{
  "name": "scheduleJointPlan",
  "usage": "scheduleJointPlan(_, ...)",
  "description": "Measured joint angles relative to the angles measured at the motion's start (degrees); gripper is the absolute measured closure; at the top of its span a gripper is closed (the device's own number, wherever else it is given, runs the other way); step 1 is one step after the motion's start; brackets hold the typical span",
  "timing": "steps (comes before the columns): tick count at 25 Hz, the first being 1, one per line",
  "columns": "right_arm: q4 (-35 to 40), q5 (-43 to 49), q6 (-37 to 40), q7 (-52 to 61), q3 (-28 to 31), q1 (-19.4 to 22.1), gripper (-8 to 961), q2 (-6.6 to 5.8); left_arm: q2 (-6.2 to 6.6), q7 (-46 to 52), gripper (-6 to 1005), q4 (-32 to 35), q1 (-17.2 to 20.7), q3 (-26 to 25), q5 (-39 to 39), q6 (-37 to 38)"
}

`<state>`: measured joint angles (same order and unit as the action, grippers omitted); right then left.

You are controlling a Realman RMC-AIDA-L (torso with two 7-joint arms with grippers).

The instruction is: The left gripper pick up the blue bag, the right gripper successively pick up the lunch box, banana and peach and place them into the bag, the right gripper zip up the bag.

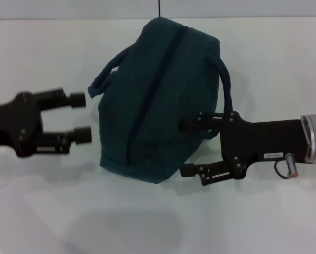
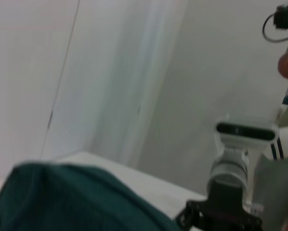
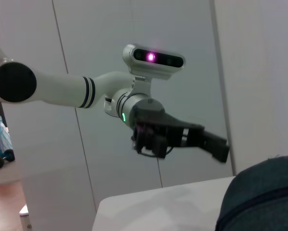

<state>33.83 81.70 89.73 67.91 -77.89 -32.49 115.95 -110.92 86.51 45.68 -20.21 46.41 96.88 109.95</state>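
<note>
From the head view, the blue bag (image 1: 155, 100) lay zipped on the white table (image 1: 263, 69), between the open left gripper (image 1: 80, 117) and the open right gripper (image 1: 188, 149). It looked soft and floppy, best taken by a loop handle (image 1: 106, 74).

The left wrist view showed its fabric (image 2: 76, 199); the right wrist view its edge (image 3: 264, 195).
</note>
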Motion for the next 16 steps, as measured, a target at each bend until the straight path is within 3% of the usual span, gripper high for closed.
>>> scheduleJointPlan(10,-0.5,-0.1,-0.7,-0.5,0.2,0.0,81,0.05,-1.68,-2.4,133,-3.5,-0.6,0.1,6.0,0.1)
scheduleJointPlan(16,-0.5,-0.1,-0.8,-0.5,1.0,0.9,81,-0.41,-1.82,-2.3,133,-3.6,-0.7,0.2,6.3,0.1)
